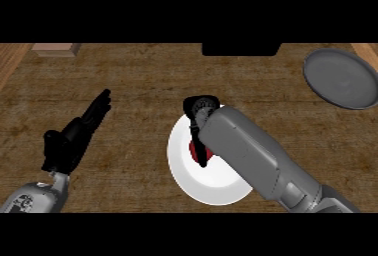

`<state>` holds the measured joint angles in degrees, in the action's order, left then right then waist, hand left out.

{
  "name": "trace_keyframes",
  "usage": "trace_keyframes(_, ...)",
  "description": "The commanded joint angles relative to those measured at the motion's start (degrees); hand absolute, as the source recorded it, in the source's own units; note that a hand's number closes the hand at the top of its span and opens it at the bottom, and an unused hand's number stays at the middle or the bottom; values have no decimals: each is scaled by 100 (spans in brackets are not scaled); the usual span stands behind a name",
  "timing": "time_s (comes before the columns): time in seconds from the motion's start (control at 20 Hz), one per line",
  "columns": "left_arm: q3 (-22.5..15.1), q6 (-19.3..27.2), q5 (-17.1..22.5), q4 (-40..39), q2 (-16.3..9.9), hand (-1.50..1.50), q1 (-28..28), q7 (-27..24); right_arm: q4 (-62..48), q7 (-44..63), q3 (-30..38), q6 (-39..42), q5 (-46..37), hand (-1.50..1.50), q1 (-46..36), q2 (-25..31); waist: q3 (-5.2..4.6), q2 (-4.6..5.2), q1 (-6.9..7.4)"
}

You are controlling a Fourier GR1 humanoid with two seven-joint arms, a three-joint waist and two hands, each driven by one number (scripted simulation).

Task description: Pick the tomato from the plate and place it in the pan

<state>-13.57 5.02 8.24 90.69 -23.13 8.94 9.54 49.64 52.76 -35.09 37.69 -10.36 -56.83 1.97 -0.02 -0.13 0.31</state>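
Tomato (197, 148) on white plate (214, 192) under curled right robot hand (199, 107); pan (342, 78) well apart; left robot hand (77, 132) open.

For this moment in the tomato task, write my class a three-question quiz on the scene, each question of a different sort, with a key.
1. True or false: the tomato already lies in the pan.
2. Which hand is over the white plate? A) the left hand B) the right hand C) both
3. Fill in: the pan sits at the view's upper ____ corner.

Key
1. False. The red tomato shows on the plate, mostly hidden under the right hand and forearm; the pan holds nothing.
2. B. The left hand rests open over the wooden counter, left of the plate.
3. right
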Motion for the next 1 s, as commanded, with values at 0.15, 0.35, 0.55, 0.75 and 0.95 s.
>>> trace_keyframes(0.15,270,-275,-4,-157,8,0,98,27,30,427,-142,141,-475,-150,431,-189,0,13,-24)
trace_keyframes(0.35,391,-390,-25,-41,68,0,-98,-76,277,63,-202,-142,-906,-150,907,-9,1,9,-22)
trace_keyframes(0.55,326,-297,-336,31,289,0,-111,56,532,426,-4,179,-926,-150,884,-139,1,2,-32)
trace_keyframes(0.75,53,-97,-572,151,615,0,9,386,322,-315,-148,448,-1010,150,1048,-194,2,10,-19)
trace_keyframes(0.95,535,-519,-282,-8,292,0,66,127,-81,-653,-246,425,-1027,150,1004,-192,1,23,27)
